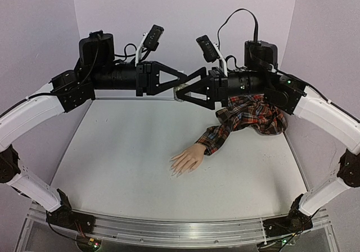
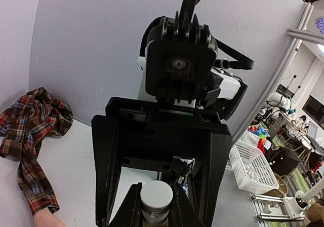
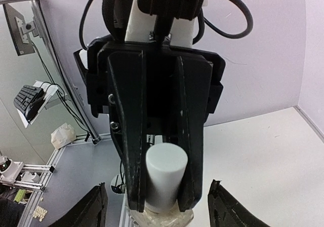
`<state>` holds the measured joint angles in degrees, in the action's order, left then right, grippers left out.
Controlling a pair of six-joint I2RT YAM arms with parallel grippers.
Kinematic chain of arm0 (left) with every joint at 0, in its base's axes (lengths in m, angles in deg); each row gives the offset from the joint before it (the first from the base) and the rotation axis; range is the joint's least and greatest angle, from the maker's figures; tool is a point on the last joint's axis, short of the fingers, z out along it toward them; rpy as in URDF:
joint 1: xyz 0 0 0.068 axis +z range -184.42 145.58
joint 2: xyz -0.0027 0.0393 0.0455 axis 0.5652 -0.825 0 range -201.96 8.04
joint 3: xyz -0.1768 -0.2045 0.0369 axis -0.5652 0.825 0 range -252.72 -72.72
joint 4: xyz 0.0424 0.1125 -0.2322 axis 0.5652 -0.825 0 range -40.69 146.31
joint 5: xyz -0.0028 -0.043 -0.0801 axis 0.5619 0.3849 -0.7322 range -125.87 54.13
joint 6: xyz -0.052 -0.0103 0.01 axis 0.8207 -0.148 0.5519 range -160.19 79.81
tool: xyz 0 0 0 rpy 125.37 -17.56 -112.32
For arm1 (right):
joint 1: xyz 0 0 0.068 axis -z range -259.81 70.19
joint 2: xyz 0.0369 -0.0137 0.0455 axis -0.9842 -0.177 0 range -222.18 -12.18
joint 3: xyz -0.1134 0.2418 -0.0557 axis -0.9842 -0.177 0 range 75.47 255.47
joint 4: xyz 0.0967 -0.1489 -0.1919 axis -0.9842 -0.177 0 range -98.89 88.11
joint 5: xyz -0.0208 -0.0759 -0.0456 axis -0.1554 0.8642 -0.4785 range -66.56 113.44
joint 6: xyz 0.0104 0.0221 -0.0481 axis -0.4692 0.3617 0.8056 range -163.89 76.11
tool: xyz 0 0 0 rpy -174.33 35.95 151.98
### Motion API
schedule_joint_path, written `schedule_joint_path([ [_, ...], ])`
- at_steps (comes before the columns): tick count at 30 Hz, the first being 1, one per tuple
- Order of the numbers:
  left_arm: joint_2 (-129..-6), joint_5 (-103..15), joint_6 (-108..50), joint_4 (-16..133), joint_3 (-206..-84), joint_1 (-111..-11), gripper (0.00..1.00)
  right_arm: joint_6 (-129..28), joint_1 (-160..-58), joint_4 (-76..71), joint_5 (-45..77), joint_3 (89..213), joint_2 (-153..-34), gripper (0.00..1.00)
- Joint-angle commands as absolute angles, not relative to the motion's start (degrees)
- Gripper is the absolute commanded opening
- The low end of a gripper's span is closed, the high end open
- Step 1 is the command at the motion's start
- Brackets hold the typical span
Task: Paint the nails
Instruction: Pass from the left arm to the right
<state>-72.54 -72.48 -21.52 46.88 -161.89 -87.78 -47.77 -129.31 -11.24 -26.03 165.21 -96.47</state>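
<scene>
Counter [image 1: 124, 151], pale and flat, is seen across the middle of the top view. Two black-and-white arms are held above its far side. The left arm [image 1: 34, 111] reaches in from the left edge and the right arm [image 1: 326, 114] from the right edge, and they meet nose to nose at the upper centre of the frame.

A red plaid sleeve [image 1: 247, 117] is bunched right of centre, under the right arm. It trails down and left to the mannequin hand [image 1: 190, 157], which is laid flat on the counter just below the middle of the frame, fingers pointed to the lower left.

The left end effector [image 2: 155, 205] is closed on a white cap [image 3: 165, 176]. In the right wrist view its dark fingers are pressed against both sides of the cap at lower centre. The right end effector [image 3: 157, 186] is open: its fingertips are seen near the lower left and lower right of its own view, each well clear of what lies between them. Below the cap, at the bottom edge of that view, the top of a small clear bottle [image 3: 162, 220] is shown; the rest is cut off.

The nails [image 1: 175, 170] are found at the fingertips, lower left of the mannequin hand. They are well apart from the bottle held above and too small for any detail to be made out.
</scene>
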Motion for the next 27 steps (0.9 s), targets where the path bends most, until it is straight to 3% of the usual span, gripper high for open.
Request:
schedule_joint_path([
  [1, -69.60, -79.16, -23.98, 55.16, -160.79, -87.92, 0.00, -48.29, -129.51, -8.48, -30.01, 168.57, -95.84, 0.59],
  [4, -70.00, -80.86, -24.20, 57.09, -160.52, -87.98, 0.00, -48.20, -129.54, -8.40, -33.19, 168.96, -95.84, 0.43],
  [10, -71.10, -86.22, -23.43, 63.45, -160.33, -87.92, 0.00, -48.31, -129.62, -8.04, -37.59, 168.86, -96.02, 0.48],
  [16, -72.49, -90.33, -23.25, 64.75, -161.32, -87.97, 0.00, -49.48, -129.58, -7.21, -41.32, 170.59, -96.83, 0.37],
  [21, -73.79, -92.06, -23.05, 64.75, -162.21, -87.93, 0.00, -50.49, -129.63, -6.50, -42.69, 172.02, -97.73, 0.35],
  [24, -74.02, -91.73, -22.87, 64.91, -162.40, -87.96, 0.00, -51.07, -129.70, -6.38, -43.75, 172.94, -98.36, 0.26],
  [27, -73.97, -91.29, -22.79, 65.15, -162.60, -87.94, 0.00, -50.99, -129.70, -6.37, -43.41, 172.78, -98.50, 0.31],
])
